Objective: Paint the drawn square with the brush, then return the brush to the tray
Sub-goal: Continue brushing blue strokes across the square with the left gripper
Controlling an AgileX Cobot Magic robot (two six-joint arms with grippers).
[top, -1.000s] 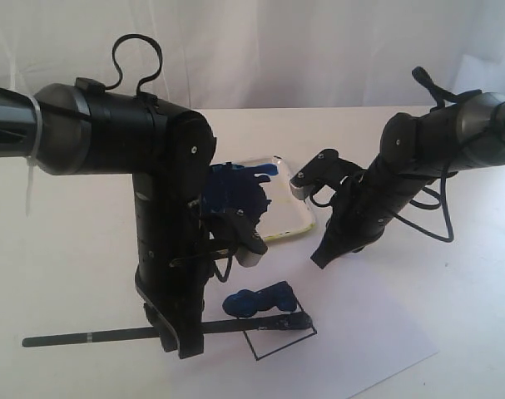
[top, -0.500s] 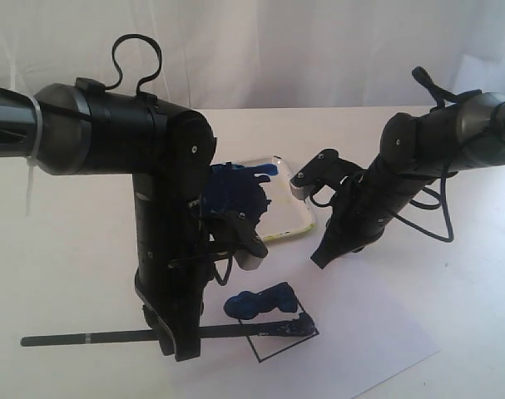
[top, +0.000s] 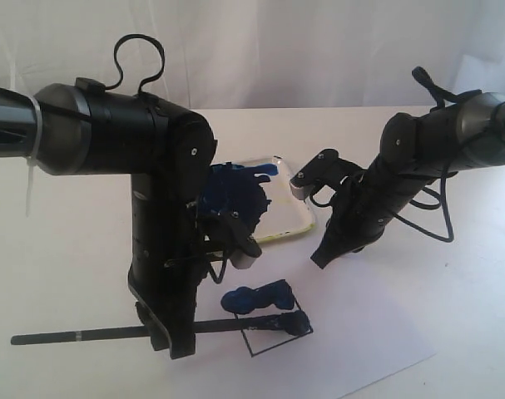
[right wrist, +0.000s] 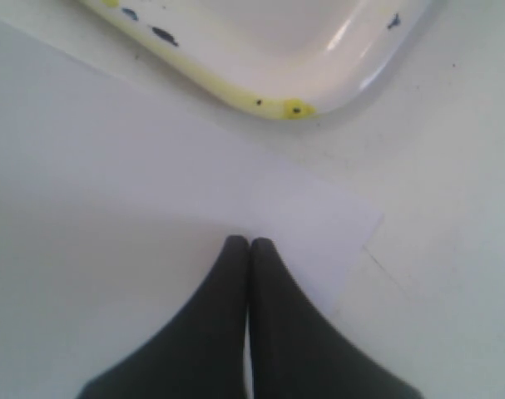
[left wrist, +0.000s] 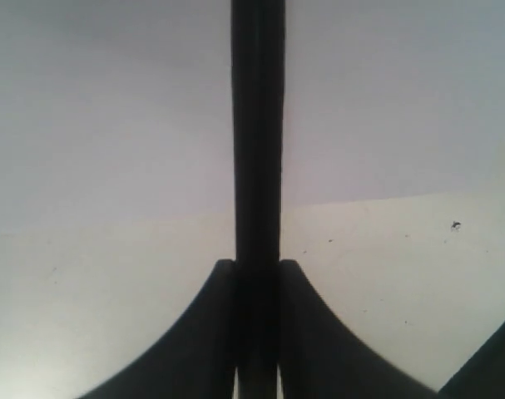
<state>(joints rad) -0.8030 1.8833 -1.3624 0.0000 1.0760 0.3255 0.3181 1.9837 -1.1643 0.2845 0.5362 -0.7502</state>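
In the exterior view my left gripper (top: 173, 337) is shut on the brush (top: 86, 335), a long thin black stick held level just above the paper. In the left wrist view the handle (left wrist: 257, 125) runs straight out between the closed fingers of that gripper (left wrist: 257, 266). The blue-black bristle tip (top: 289, 322) lies across the drawn square (top: 277, 341), which has streaky blue paint in its upper part. The tray (top: 292, 223), white with a yellowish rim and a dark-blue blot, stands behind the square. My right gripper (top: 319, 259) (right wrist: 250, 243) is shut and empty, tips down above the paper beside the tray (right wrist: 269, 104).
A white paper sheet (top: 360, 332) (right wrist: 152, 166) carries the square and lies on a white table. One corner of the sheet shows near the right fingertips. The bulky left arm (top: 165, 208) hides part of the tray. A white curtain closes off the back.
The left gripper has shifted a little to the left with the brush, dragging the bristle tip leftward across the square. The right arm has not moved.
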